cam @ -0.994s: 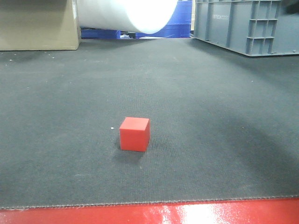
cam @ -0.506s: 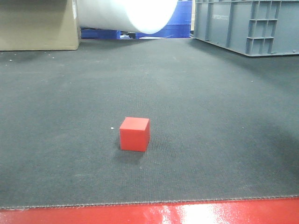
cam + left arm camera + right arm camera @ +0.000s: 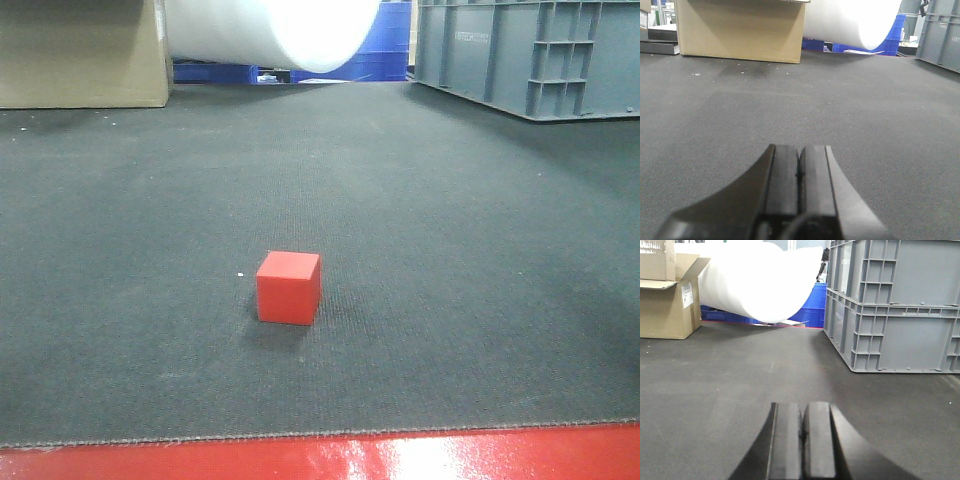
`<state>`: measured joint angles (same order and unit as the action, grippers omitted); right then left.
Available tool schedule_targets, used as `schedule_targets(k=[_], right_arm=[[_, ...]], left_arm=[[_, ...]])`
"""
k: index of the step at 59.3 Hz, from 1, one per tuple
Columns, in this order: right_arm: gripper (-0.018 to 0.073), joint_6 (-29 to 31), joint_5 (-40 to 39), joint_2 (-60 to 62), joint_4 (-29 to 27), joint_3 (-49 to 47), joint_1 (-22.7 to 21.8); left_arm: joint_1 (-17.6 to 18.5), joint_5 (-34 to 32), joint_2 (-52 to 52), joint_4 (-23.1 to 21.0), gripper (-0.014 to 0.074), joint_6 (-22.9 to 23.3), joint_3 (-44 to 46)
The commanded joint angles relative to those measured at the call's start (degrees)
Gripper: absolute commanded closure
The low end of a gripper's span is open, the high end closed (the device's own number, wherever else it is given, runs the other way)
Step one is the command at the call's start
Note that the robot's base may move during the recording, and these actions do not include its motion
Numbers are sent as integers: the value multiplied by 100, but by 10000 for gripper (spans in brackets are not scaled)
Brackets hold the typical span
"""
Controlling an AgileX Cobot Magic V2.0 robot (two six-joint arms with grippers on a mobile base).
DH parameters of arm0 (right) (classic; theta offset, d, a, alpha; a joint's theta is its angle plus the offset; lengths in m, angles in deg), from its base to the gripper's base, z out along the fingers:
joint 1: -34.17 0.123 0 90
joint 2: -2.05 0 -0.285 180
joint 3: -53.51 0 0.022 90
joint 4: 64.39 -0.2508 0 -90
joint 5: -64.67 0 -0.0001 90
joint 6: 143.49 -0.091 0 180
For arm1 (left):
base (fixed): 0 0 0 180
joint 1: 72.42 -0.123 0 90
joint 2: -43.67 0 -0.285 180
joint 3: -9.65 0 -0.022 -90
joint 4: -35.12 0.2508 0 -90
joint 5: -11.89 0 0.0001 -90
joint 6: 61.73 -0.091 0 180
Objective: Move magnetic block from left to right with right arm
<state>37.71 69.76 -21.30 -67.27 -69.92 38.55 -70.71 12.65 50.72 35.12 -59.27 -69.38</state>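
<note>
The magnetic block [image 3: 288, 287], a small plain red cube, sits alone on the dark mat in the front view, a little left of centre and near the front edge. No gripper shows in that view. In the left wrist view my left gripper [image 3: 800, 150] is shut, pads pressed together with nothing between them, well above bare mat. My right gripper [image 3: 802, 407] in the right wrist view is likewise shut and holds nothing. The block appears in neither wrist view.
A grey plastic crate [image 3: 530, 55] stands at the back right, also large in the right wrist view as the crate [image 3: 895, 310]. A cardboard box [image 3: 80, 50] is at the back left, a white roll [image 3: 270, 30] between them. A red strip [image 3: 320, 455] borders the mat's front.
A faint shadow on the mat at the right has faded; the block has not moved.
</note>
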Motion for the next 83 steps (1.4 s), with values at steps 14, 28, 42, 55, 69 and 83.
schedule_targets(k=[14,28,42,55,69,83], right_arm=[[503,50,-509,-50,-7,-105,-39],[503,50,-1211,485,-50,691,-59],[503,45,-1169,1074,-61,1558,-59],[503,-5,-1232,1556,-61,2155,-59],[503,-17,-1133,1722,-61,2210,-53],[503,-17,-1136,1722,-61,2210,-53]], left_arm=[[16,-505,-37,0,713,25,-54],[16,-505,-37,0,712,25,-54],[16,-505,-37,0,713,25,-54],[16,-505,-37,0,713,25,-54],[16,-505,-37,0,713,25,-54],[16,-505,-37,0,713,25,-54]])
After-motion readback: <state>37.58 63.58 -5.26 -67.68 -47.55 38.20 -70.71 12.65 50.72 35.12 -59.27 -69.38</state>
